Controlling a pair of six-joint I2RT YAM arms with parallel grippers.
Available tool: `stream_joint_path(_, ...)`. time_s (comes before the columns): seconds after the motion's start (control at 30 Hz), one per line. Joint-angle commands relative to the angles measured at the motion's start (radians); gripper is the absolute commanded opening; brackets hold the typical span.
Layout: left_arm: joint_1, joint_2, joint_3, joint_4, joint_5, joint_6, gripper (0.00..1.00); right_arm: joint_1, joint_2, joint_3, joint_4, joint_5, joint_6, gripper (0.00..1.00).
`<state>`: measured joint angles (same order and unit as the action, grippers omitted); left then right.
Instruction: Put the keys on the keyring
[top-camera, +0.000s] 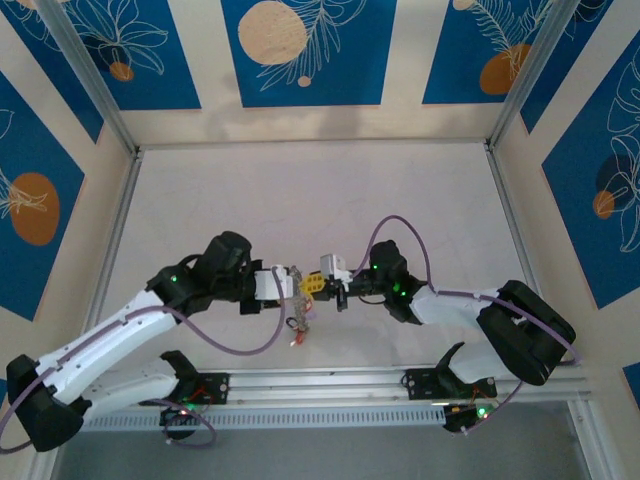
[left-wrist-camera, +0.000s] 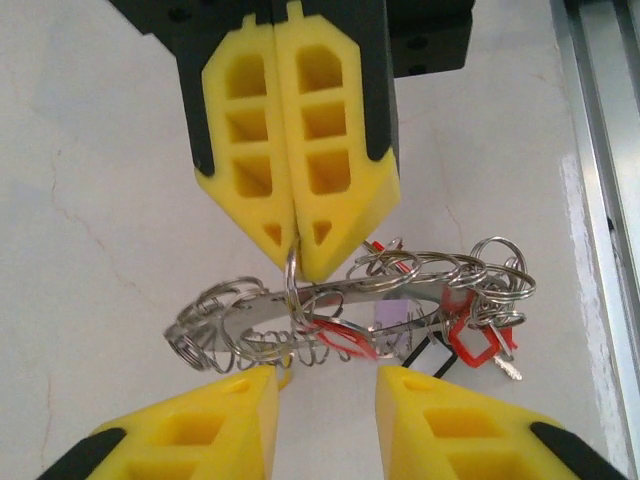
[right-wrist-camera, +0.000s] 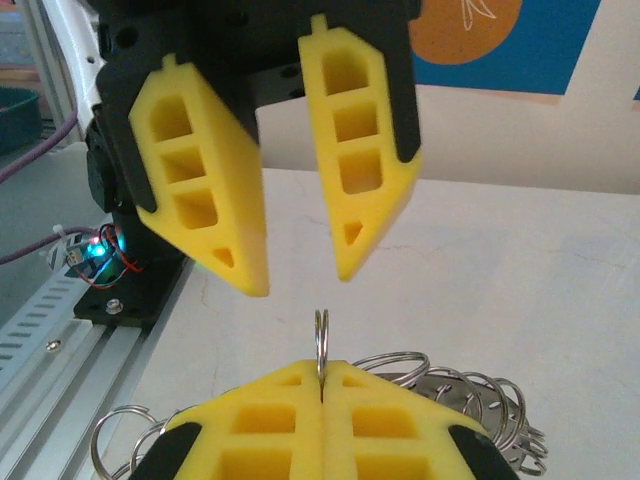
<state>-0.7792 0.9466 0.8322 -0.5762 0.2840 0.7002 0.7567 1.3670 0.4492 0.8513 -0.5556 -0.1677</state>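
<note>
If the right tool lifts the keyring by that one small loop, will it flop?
Likely swings: the keyring is held by one thin loop in the right tool. Its small rings and red tags probably dangle and tangle. Its flat metal body looks stiff.

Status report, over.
Left hand open. Right hand shut on a small ring of the keyring. Red-tagged keys dangle from it. Nothing in the way.

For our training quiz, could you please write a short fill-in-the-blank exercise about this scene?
The right tool is ___ on a small wire loop of the keyring.
The left tool is ___, gripping nothing.
The plastic tag hanging at the keyring's end is ___.
Missing words: shut; open; red.
</note>
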Motion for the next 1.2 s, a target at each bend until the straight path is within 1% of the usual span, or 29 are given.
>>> stream_joint_path(0.0,0.011,-0.057,-0.082,0.163,0.027,-0.109,0.33,-0.009,-0.012,-0.007,0.087,-0.029,0.027,0.00)
stream_joint_path(0.13,0.011,-0.085,-0.163,0.292,0.024,-0.170,0.34,-0.009,-0.012,-0.004,0.103,-0.039,0.033,0.00)
stream_joint_path(0.47,0.011,-0.072,-0.231,0.470,0.095,-0.225,0.34,-0.008,-0.009,-0.010,0.125,-0.046,0.033,0.00)
stream_joint_path(0.63,0.011,-0.058,-0.248,0.480,0.096,-0.232,0.34,-0.009,-0.015,-0.017,0.152,-0.031,0.042,0.00)
stream_joint_path(0.7,0.011,-0.079,-0.275,0.491,0.089,-0.247,0.35,-0.008,-0.023,-0.020,0.152,-0.018,0.039,0.00)
stream_joint_path(0.8,0.012,-0.149,-0.353,0.538,0.055,-0.305,0.37,-0.010,-0.043,-0.022,0.136,-0.013,0.028,0.00)
stream_joint_path(0.87,0.011,-0.204,-0.416,0.595,0.026,-0.357,0.41,-0.010,-0.058,-0.021,0.115,-0.010,0.016,0.00)
stream_joint_path(0.97,0.012,-0.263,-0.492,0.679,-0.001,-0.425,0.45,-0.011,-0.062,-0.024,0.110,-0.001,0.008,0.00)
stream_joint_path(1.07,0.011,-0.277,-0.533,0.729,0.000,-0.471,0.46,-0.011,-0.058,-0.021,0.112,0.002,0.011,0.00)
stream_joint_path(1.17,0.010,-0.258,-0.559,0.791,0.020,-0.512,0.48,-0.010,-0.052,-0.018,0.115,0.009,0.014,0.00)
